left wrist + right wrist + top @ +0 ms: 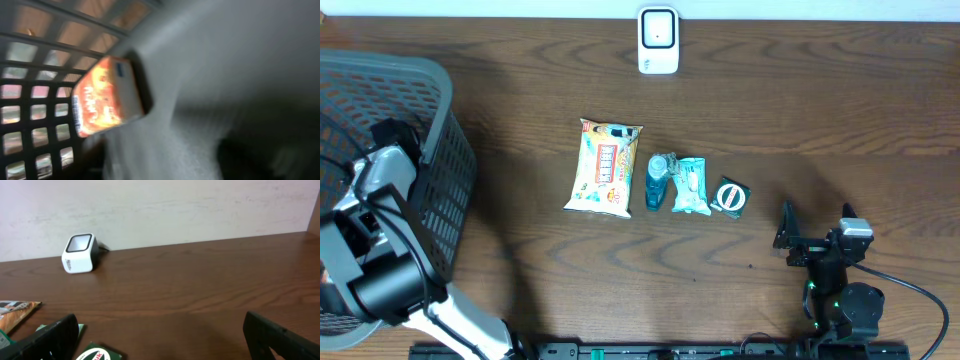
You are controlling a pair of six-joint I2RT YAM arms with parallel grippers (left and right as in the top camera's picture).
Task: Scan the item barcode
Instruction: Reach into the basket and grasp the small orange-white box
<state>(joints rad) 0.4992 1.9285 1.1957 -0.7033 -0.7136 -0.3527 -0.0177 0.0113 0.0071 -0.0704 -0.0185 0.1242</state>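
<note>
Orange packet (107, 97), the item to scan: you see it only in the left wrist view, inside the grey basket (448, 185). It's lying on the pale solid floor, next to the mesh side (30, 120). That frame is badly smeared, so print and barcode can't be read. No other contents of the basket can be made out.

Scanner (658, 40) stands at the far edge of the table (820, 100), well apart from the basket, window facing the arms.

Loose on the table in a row, mid-table: yellow snack bag (606, 168), blue bottle (657, 182) beside it, teal pouch (691, 186) touching the bottle, and a small green packet (731, 197) at the right end.

L arm (380, 225) comes up from the near-left corner and bends over the basket. The left gripper (395, 133) is down inside the rim. Its fingers are only a blur in the wrist view, so you can't tell how far the claw is open, but it is open, not gripping.

R arm (840, 290) sits low at the near-right edge, pointing toward the far edge, right of the item row. The right gripper (160, 337) is spread wide, with dark fingers (50, 337) at either side of its cam view and table, the green packet and the scanner in view beyond them.
</note>
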